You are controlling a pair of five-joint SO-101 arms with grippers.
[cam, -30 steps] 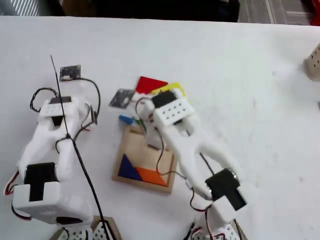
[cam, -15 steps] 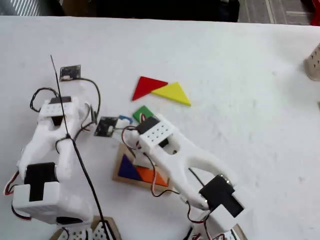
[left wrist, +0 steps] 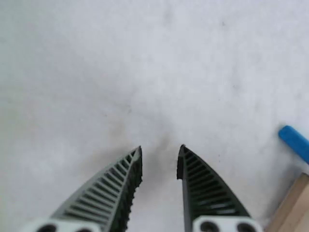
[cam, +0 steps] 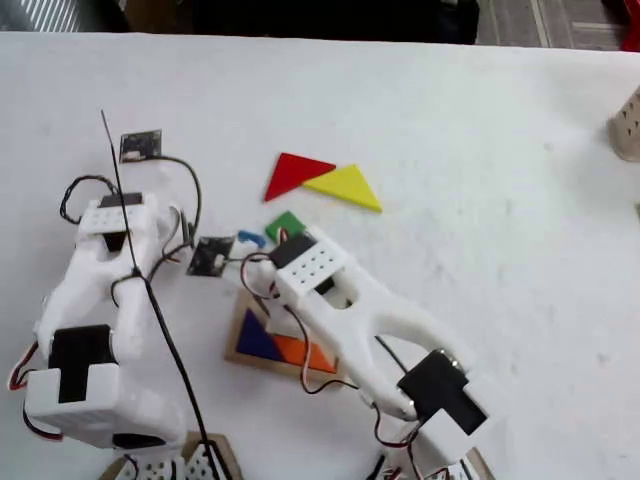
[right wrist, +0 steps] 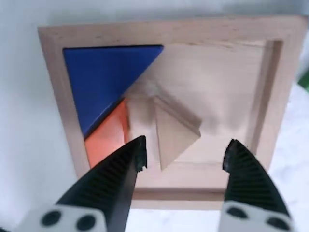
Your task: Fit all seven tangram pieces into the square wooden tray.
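Observation:
The square wooden tray (right wrist: 164, 29) lies under my right arm, its edge showing in the high view (cam: 240, 355). In it sit a blue triangle (right wrist: 101, 77) (cam: 257, 340), an orange piece (right wrist: 106, 137) (cam: 305, 353) and a plain wooden triangle (right wrist: 174, 128). My right gripper (right wrist: 186, 145) hangs open above the wooden triangle, one finger on each side of it. On the table beyond the tray lie a red triangle (cam: 295, 172), a yellow triangle (cam: 347, 185), a green piece (cam: 286, 225) and a small blue piece (cam: 251, 239) (left wrist: 294, 141). My left gripper (left wrist: 160, 149) stands open over bare table, left of the tray.
A small circuit board (cam: 140, 145) and black cables (cam: 190, 195) lie beside the left arm. A thin black rod (cam: 150, 290) crosses that arm. A beige perforated object (cam: 627, 125) stands at the far right edge. The white table spreads wide behind and to the right.
My right arm has drawn back from the red and yellow triangles to above the tray, uncovering the yellow and green pieces. The left arm has kept still.

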